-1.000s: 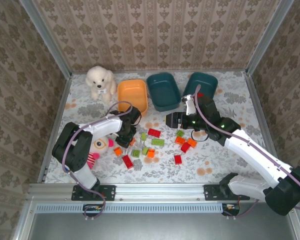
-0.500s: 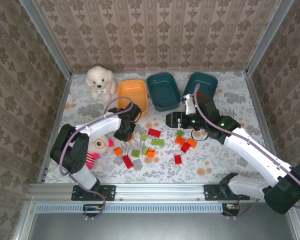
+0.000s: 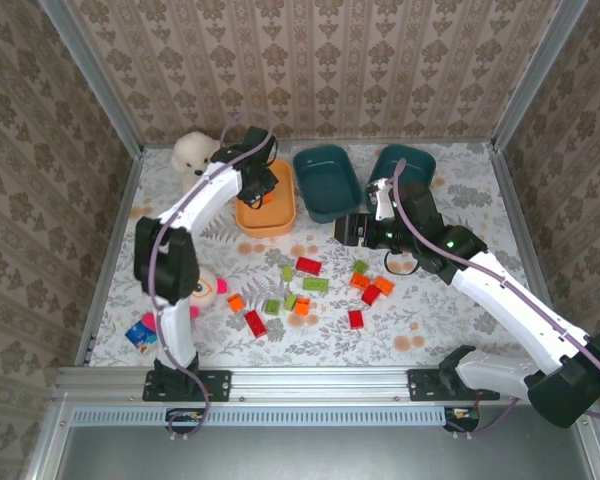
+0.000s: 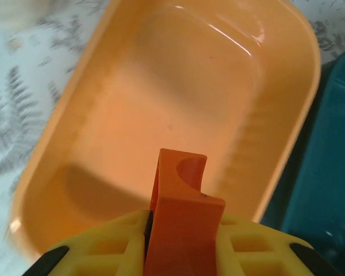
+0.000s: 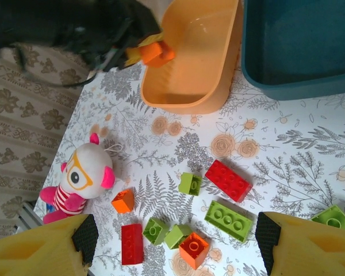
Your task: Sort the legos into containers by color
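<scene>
Step in hand: orange brick over orange tub, release pending.
The left gripper pinches the orange brick between narrow fingers, above the tub floor and inside its rim. Judged next move: part the fingers and let the brick drop in. The right gripper hangs with fingers wide, holding nothing, over the loose legos on the table, near the teal tubs. Red and green bricks are unsorted.
</scene>
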